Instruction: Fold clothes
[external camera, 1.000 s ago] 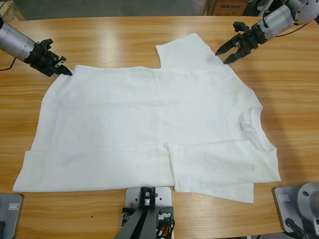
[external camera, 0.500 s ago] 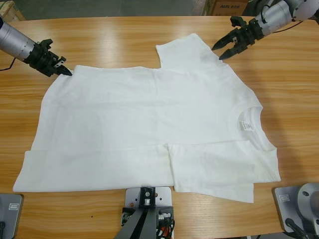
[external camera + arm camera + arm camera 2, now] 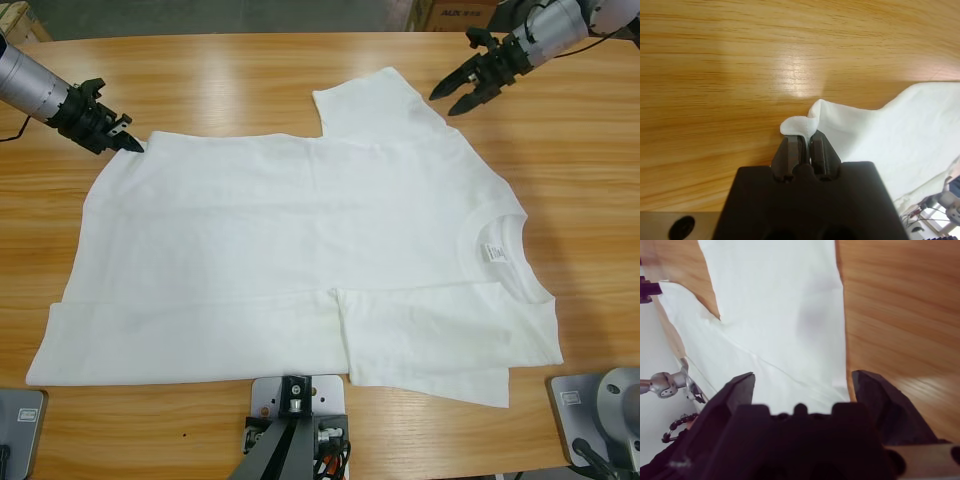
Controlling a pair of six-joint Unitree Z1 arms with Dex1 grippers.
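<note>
White shirt (image 3: pixel 300 250) hem corner pinched by left gripper (image 3: pixel 128 142); right gripper (image 3: pixel 462 92), jaws spread, should grab the far sleeve edge squarely.

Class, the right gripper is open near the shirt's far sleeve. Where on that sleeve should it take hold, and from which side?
Probably the far sleeve's outer corner beside the open right gripper, coming in from the bare table side. The T-shirt lies flat, so only an edge offers the jaws something to pinch. The left gripper already pinches the hem corner.
</note>
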